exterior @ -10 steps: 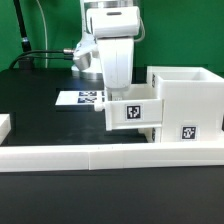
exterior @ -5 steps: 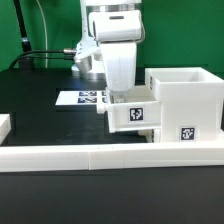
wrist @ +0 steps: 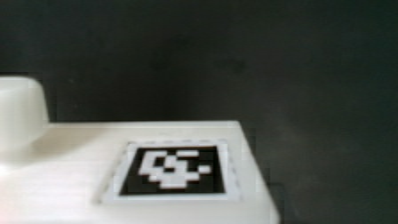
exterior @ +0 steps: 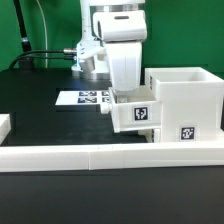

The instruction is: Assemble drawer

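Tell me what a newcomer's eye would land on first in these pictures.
First, the white gripper coming straight down at the picture's middle onto a small tagged tray, a drawer sticking out of the large casing on the exterior view's right. Next, the long low white rail across the foreground, and the marker board flat on the black table behind. In the wrist view, the tray's black-and-white tag stands out.

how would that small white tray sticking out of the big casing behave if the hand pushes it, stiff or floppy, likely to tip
The small tray looks like moulded plastic with flat tagged faces, so probably stiff. It seems hollow, so likely light for its size. Boxy and low, partly in the casing, it should slide rather than roll or tip.
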Available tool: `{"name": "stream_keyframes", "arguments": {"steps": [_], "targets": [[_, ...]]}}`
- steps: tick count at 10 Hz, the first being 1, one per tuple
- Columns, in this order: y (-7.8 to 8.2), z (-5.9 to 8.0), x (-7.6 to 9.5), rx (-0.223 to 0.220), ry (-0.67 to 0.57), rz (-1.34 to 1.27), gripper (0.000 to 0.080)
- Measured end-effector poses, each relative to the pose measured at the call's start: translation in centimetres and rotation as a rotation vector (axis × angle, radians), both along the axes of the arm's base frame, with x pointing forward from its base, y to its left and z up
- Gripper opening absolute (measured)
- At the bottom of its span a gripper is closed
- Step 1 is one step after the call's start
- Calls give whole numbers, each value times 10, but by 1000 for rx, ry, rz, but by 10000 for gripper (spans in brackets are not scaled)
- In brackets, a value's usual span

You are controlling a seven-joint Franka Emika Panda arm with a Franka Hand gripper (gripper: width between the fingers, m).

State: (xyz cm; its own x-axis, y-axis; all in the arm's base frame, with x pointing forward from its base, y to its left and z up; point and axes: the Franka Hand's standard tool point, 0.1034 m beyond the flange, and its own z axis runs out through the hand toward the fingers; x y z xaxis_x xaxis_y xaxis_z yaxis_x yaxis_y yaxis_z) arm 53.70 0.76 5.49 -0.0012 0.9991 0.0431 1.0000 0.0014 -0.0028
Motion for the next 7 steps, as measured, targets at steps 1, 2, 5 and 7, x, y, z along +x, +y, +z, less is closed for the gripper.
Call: {"name": "stream_keyframes", "arguments": {"steps": [1, 2, 5, 7], "targets": [[0, 0, 0, 0, 0, 0, 44], [1, 0, 0, 0, 3, -17, 44], [4, 9, 4, -2, -11, -13, 290], [2, 21, 7, -8, -25, -13, 589]]}}
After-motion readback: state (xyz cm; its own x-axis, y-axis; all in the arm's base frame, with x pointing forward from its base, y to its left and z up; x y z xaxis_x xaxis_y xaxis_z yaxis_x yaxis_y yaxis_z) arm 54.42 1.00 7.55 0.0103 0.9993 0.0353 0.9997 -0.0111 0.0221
